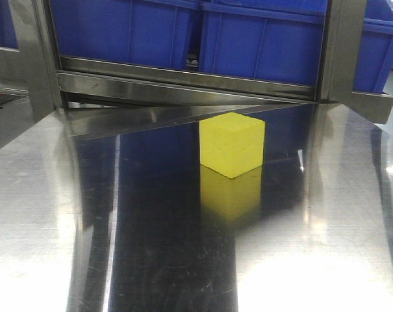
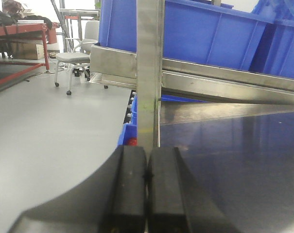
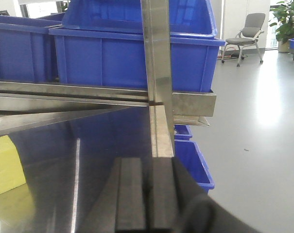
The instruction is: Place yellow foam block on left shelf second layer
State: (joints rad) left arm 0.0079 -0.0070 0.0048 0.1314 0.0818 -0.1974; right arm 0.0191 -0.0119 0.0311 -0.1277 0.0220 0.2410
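Pre-grasp step: the yellow foam block [image 1: 232, 144] rests free on the tabletop [image 1: 40, 201], and the left gripper [image 2: 147, 177] and right gripper [image 3: 147, 194] jaws, pressed together and empty, must spread before pickup.

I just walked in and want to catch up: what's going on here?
Nothing is being handled yet. The yellow foam block sits alone on the shiny steel surface, just in front of the rack holding blue bins. The left gripper and right gripper are both shut, empty, and not touching the block.
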